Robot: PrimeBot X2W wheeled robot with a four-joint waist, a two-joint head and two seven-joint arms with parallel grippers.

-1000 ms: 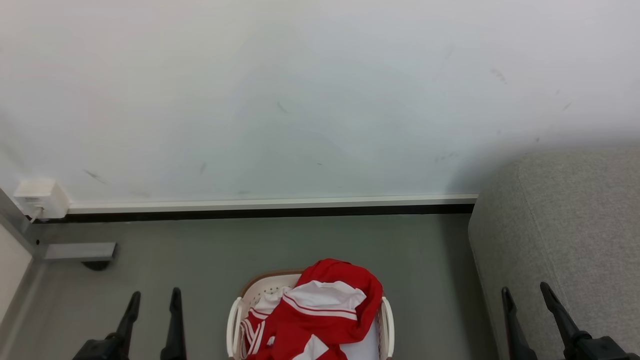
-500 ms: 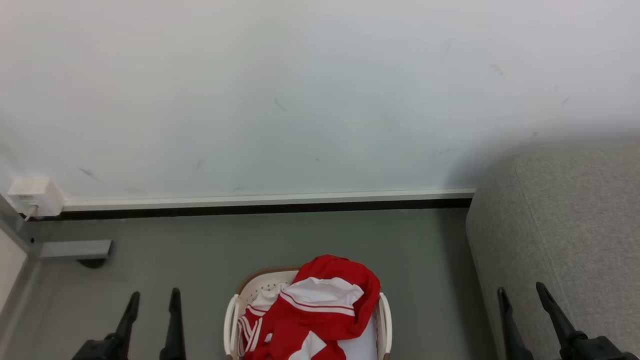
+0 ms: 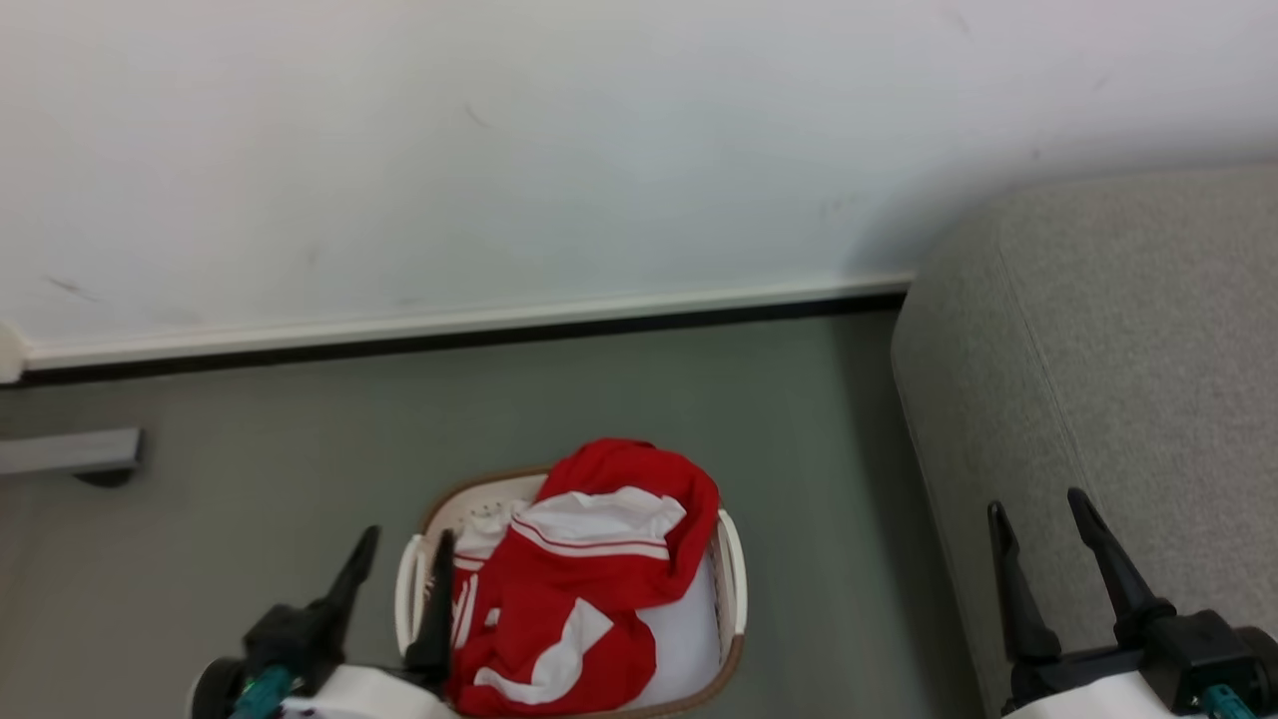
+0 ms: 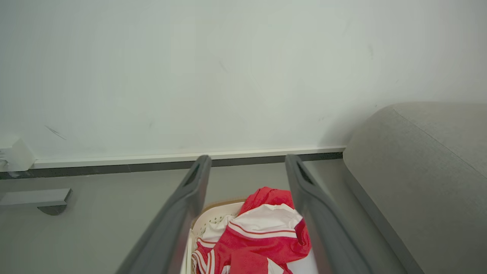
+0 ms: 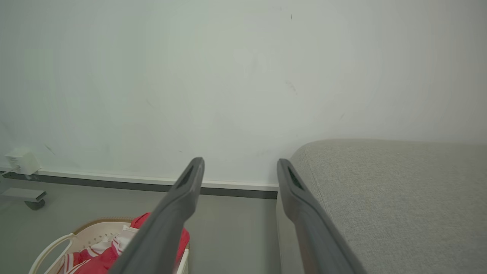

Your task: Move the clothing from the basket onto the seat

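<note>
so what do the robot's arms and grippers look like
The left gripper and right gripper each have two long, tapering black fingers on a black block. Behind it sits a rounded white forearm shell with a small teal fitting at the wrist. Up close the fingers look dark grey, with a slot recessed near each tip.

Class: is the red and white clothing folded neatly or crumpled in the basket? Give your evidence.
Crumpled. The clothing lies bunched in the basket, stripes running at odd angles, a red hump above the rim.
</note>
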